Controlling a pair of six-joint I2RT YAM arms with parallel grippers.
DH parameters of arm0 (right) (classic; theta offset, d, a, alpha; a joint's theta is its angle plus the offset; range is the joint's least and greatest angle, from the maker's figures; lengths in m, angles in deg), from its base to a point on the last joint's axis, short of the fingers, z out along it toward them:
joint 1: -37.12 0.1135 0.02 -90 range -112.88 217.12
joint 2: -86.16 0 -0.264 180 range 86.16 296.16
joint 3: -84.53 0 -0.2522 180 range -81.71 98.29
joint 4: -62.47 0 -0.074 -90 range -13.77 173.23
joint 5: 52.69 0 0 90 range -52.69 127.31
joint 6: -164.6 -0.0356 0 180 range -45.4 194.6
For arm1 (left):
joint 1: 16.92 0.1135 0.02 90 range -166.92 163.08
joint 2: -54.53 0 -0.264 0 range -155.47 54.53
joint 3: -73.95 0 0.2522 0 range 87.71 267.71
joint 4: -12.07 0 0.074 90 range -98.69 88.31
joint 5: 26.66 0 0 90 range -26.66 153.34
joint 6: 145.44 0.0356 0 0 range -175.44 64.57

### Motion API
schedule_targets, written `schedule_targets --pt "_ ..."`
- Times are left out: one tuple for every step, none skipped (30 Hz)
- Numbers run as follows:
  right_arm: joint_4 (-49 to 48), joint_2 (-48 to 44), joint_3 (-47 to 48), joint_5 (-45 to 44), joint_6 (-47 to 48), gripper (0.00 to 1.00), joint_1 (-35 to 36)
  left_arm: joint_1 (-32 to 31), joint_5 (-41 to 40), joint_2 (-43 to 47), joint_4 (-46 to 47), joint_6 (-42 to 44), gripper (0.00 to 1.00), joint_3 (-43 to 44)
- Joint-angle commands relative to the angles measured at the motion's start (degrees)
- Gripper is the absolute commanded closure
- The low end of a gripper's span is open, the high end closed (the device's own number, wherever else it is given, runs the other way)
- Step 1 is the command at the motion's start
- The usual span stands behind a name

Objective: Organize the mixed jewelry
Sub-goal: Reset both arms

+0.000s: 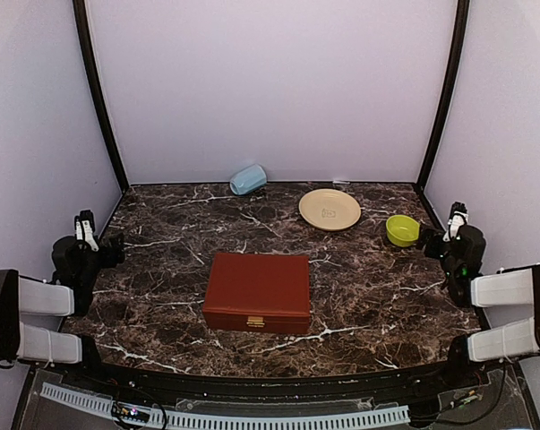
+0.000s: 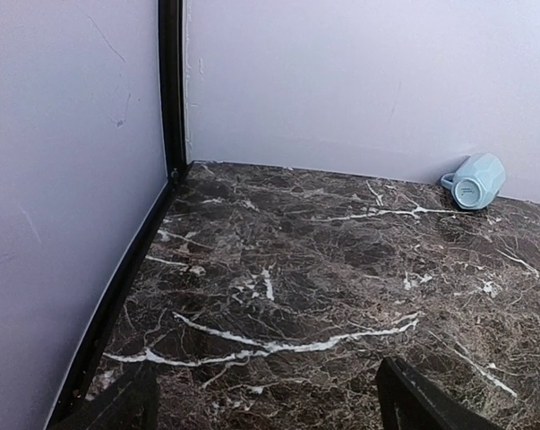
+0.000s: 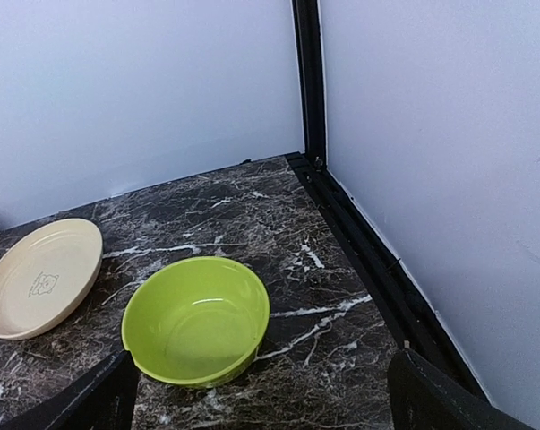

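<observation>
I see no loose jewelry anywhere; the red box sits shut in the middle of the marble table, its brass clasp facing me, and whether pieces lie sorted inside or wait there I cannot tell. The lid looks stiff and hinged at the far edge, so I judge the clasp side is where to lift, and the smooth covering may slip under the pads. The cream plate and green bowl are empty, hard and glossy. A blue mug lies on its side by the back wall. My left gripper and right gripper both hang spread apart, holding nothing, at the table's sides.
</observation>
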Motion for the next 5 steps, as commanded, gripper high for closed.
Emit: schedule_targets --pt "-3.89 0.71 1.55 0.31 0.88 0.02 -0.11 -0.23 -1.18 0.38 1.85 0.41 0.13 0.27" --pt "-3.96 0.85 1.55 0.26 0.91 0.01 -0.16 -0.21 -1.17 0.43 2.31 0.63 0.13 -0.01" --pt "-4.16 1.02 1.51 0.26 0.97 0.02 -0.12 -0.2 -1.2 0.35 2.47 0.47 0.13 -0.08" --pt "-4.72 1.26 1.43 0.3 1.05 0.02 -0.13 -0.24 -1.44 0.28 2.44 -0.04 0.13 0.12" --pt "-5.95 1.64 1.13 0.12 1.08 0.01 -0.14 -0.22 -1.95 0.01 2.19 -0.52 0.12 0.33"
